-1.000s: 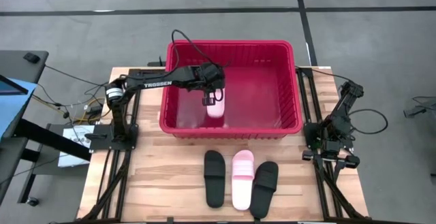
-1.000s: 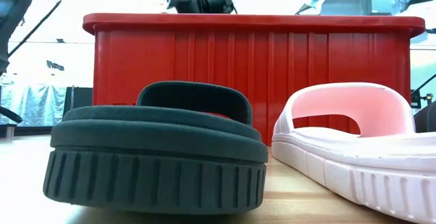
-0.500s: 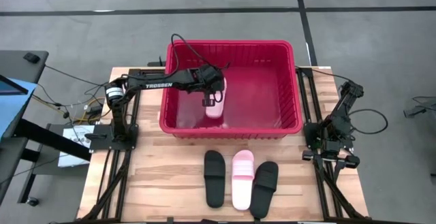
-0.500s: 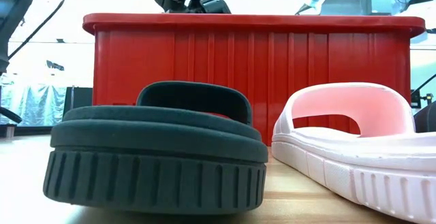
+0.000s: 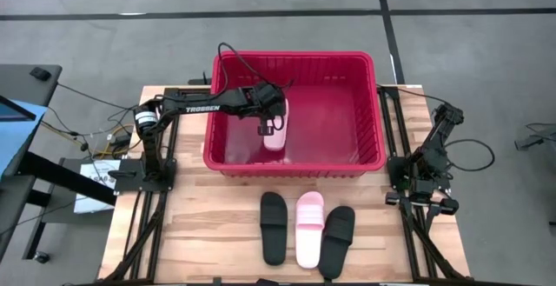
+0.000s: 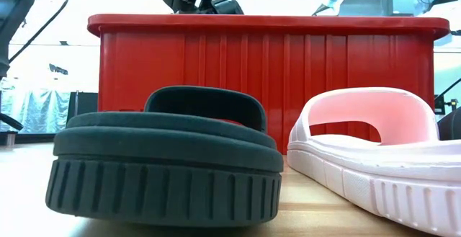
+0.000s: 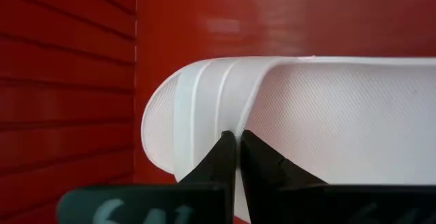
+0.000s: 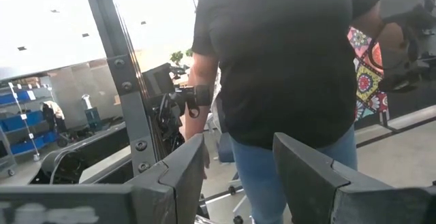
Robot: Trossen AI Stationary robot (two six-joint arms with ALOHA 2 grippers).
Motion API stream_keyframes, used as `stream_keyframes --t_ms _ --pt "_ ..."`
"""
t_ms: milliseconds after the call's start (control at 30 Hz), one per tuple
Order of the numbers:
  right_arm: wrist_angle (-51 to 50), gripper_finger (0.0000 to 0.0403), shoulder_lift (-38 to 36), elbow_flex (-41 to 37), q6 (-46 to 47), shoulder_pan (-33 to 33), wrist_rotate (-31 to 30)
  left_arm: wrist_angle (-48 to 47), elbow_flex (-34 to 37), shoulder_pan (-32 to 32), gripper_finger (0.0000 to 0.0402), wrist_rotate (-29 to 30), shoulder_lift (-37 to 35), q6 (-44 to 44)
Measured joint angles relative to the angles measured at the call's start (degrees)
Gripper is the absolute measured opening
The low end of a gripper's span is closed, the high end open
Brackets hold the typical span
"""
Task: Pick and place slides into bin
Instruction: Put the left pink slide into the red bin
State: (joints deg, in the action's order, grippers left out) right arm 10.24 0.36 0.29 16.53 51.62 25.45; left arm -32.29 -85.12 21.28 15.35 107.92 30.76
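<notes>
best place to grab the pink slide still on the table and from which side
Take the pink slide by its wide strap, nearest the red bin, coming straight down from above. It lies flat, sole down, between two black slides; the right one looks to touch it. The raised strap arches clear of the footbed in the low view, so one finger can slip under it.

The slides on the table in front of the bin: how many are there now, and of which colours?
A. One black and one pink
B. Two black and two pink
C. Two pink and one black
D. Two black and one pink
D: on the table lie a black slide, a pink slide and another black slide; the second pink slide is inside the bin, held by the left gripper.
</notes>
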Motion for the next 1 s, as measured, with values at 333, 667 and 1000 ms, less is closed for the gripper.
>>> stream_keyframes --t_ms 333,667,1000 --pt "0.0 0.0166 0.0 0.0 0.0 0.0 0.0 -0.1 0.0 0.0 0.0000 0.1 1.9 -0.8" --pt "0.0 0.0166 0.0 0.0 0.0 0.0 0.0 -1.5 0.0 0.7 0.0020 -2.2 1.9 -2.9" --pt "0.0 0.0166 0.0 0.0 0.0 0.0 0.0 -2.0 0.0 0.6 0.0053 -4.6 1.9 -3.0"
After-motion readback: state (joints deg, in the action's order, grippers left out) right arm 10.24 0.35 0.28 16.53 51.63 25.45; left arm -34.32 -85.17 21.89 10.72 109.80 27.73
